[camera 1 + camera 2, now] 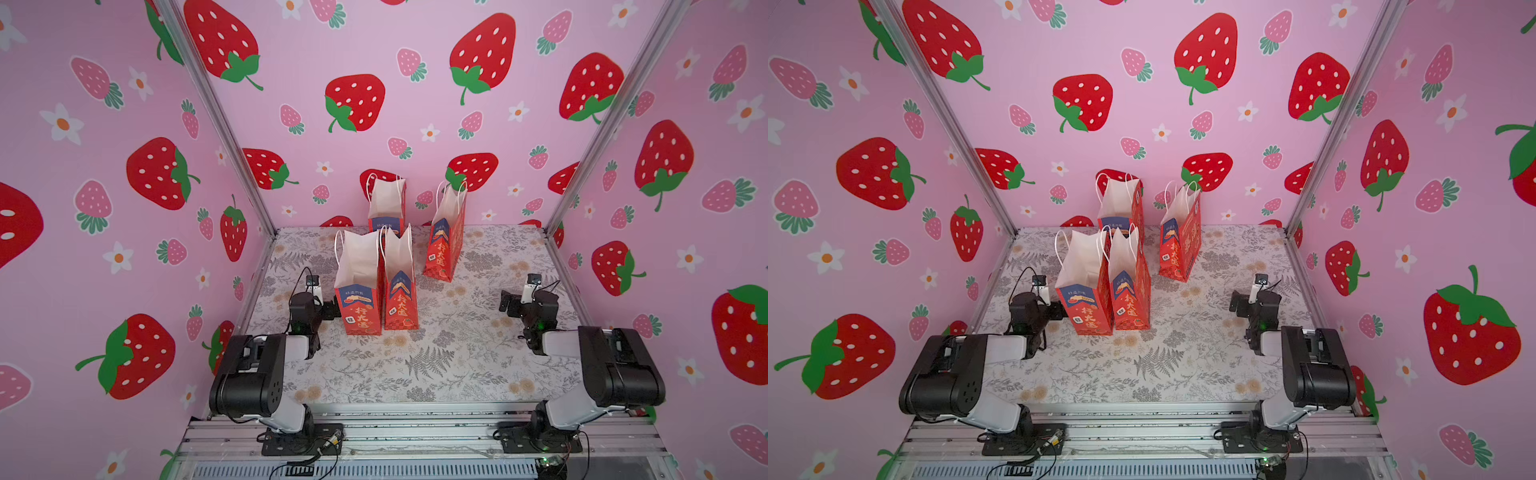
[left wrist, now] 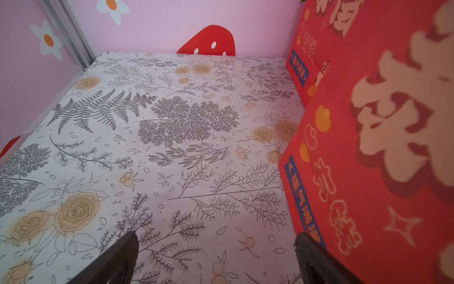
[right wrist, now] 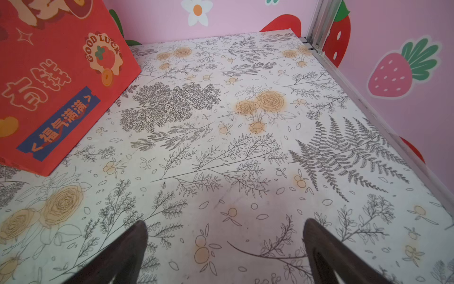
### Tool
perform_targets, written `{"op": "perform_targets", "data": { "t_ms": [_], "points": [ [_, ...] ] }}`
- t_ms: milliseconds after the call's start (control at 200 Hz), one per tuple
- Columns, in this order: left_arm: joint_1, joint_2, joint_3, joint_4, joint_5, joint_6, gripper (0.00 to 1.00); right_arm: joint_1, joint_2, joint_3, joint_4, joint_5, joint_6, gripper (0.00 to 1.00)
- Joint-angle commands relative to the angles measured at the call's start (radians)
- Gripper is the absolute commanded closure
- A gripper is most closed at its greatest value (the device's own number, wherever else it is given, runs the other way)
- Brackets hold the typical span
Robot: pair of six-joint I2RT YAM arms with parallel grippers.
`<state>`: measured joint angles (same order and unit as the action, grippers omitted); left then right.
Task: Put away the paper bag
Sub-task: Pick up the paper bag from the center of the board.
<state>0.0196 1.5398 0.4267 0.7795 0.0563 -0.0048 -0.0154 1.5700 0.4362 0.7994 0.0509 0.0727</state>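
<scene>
While its fingers stand apart with nothing between them, the left claw (image 1: pixel 332 309) sits near the counter's (image 1: pixel 457 374) left edge, just beside the nearest red paper bag (image 1: pixel 359 286). A second bag (image 1: pixel 400 286) stands against that one, a third (image 1: pixel 386 208) behind at the far edge, a fourth (image 1: pixel 445 237) tilted to their right. Near the right edge, the right claw (image 1: pixel 505 301) is spread and empty.

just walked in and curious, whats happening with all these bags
Nothing is being handled yet. Four red paper gift bags with white rope handles stand open on the floral-print table: two side by side at the front, one behind them, one to their right. The left gripper sits beside the front-left bag, the right gripper over bare table; both have open, empty jaws.
</scene>
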Motion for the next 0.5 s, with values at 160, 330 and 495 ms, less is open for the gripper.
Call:
{"op": "perform_targets", "data": {
  "t_ms": [160,330,495],
  "points": [
    [0.003,0.008,0.026,-0.009,0.011,-0.007,0.01,0.007,0.002,0.009,0.007,-0.02,-0.016,0.01],
    [0.003,0.008,0.027,-0.013,0.011,-0.006,0.01,0.005,0.002,0.009,0.008,-0.02,-0.015,0.01],
    [0.004,0.009,0.027,-0.01,0.004,-0.008,0.01,0.008,-0.001,0.001,0.017,-0.019,-0.016,0.01]
  ]
}}
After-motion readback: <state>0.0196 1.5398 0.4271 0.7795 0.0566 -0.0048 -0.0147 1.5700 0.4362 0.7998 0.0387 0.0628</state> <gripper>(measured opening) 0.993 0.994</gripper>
